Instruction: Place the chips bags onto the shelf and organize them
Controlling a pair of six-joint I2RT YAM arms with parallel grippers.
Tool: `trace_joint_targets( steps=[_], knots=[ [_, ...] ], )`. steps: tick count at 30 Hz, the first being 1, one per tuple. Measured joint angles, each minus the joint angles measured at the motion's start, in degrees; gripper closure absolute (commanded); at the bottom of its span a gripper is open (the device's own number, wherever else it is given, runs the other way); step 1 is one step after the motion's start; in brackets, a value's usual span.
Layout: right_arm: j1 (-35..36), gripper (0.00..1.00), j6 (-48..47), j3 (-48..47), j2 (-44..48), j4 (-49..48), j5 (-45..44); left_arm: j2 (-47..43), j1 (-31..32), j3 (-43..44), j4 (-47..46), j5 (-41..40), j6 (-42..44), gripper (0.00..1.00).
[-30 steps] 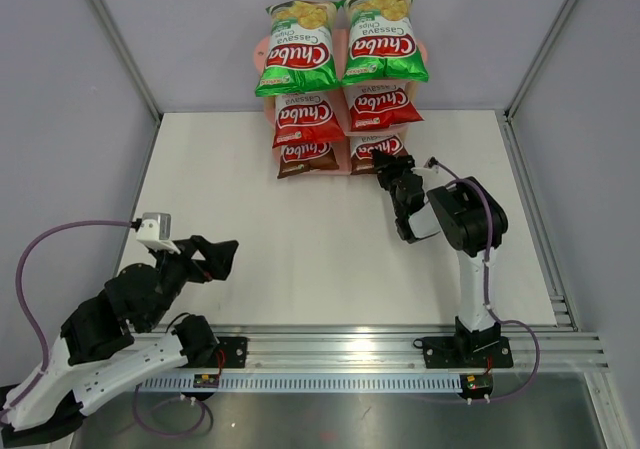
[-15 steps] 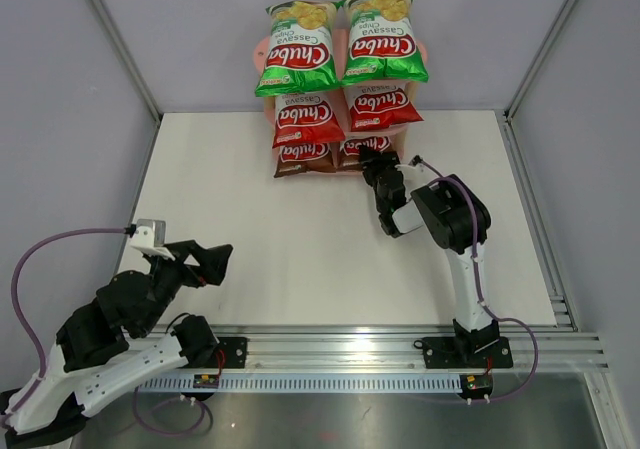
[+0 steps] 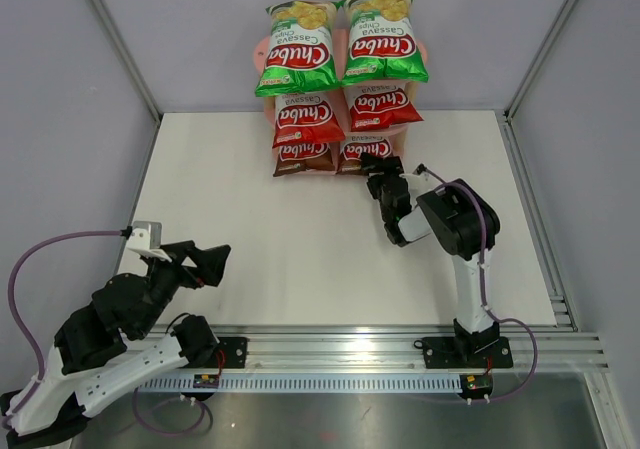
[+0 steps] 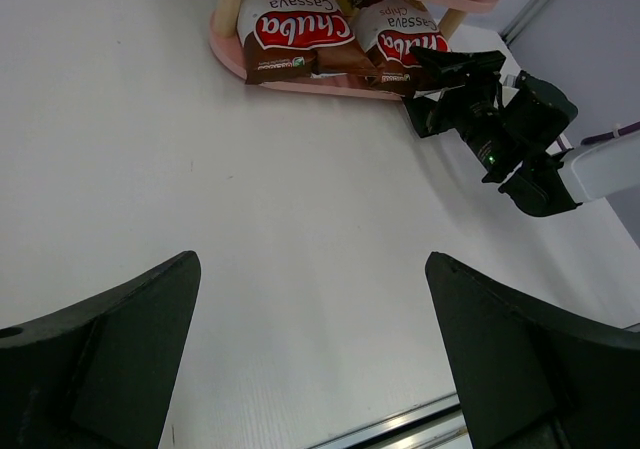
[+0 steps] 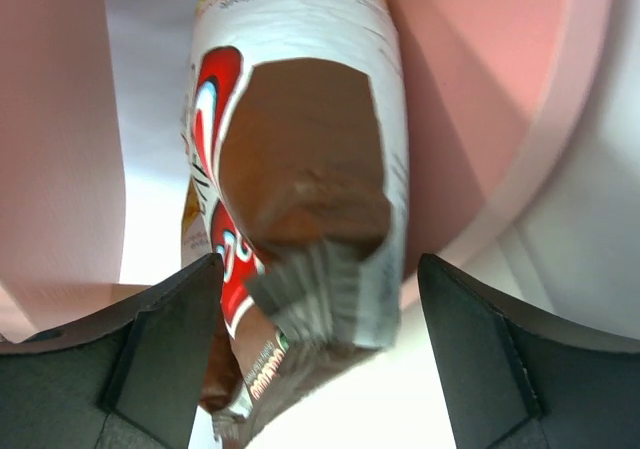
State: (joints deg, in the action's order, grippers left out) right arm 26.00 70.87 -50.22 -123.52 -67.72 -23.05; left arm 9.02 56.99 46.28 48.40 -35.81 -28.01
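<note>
The pink shelf [image 3: 260,51] stands at the table's far edge. Two green chips bags [image 3: 295,49] [image 3: 385,39] lie on its top board, two red bags [image 3: 305,119] [image 3: 380,104] on the middle board, and two dark brown bags [image 3: 303,154] [image 3: 355,149] on the bottom board. My right gripper [image 3: 378,164] is open at the near end of the right brown bag. In the right wrist view that bag's crimped end [image 5: 320,289] hangs between my spread fingers, with my right gripper [image 5: 320,269] not closed on it. My left gripper [image 3: 215,261] is open and empty, raised at the near left.
The left wrist view shows the shelf's bottom board [image 4: 300,81], both brown bags [image 4: 290,34] and my right arm [image 4: 510,134] in front of them. White table [image 3: 300,239] lies between the arms. Grey walls enclose the sides, and a metal rail [image 3: 400,344] runs along the near edge.
My right gripper swung left, then eased back slightly. The right brown bag has slid left and further onto the bottom board. My left arm has barely moved.
</note>
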Motion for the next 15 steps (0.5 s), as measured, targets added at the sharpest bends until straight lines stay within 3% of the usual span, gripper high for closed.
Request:
trace_joint_targets(
  steps=[3, 5, 15],
  knots=[
    [0.0, 0.13, 0.0, 1.9, 1.0, 0.2, 0.3, 0.0, 0.0, 0.0, 0.0, 0.0, 0.0, 0.01],
    [0.0, 0.01, -0.1, 3.5, 1.5, 0.3, 1.0, 0.0, 0.0, 0.0, 0.0, 0.0, 0.0, 0.01],
    [0.0, 0.00, -5.6, 15.3, 13.9, 0.0, 5.9, 6.0, 0.0, 0.0, 0.3, -0.8, -0.1, 0.01]
  ],
)
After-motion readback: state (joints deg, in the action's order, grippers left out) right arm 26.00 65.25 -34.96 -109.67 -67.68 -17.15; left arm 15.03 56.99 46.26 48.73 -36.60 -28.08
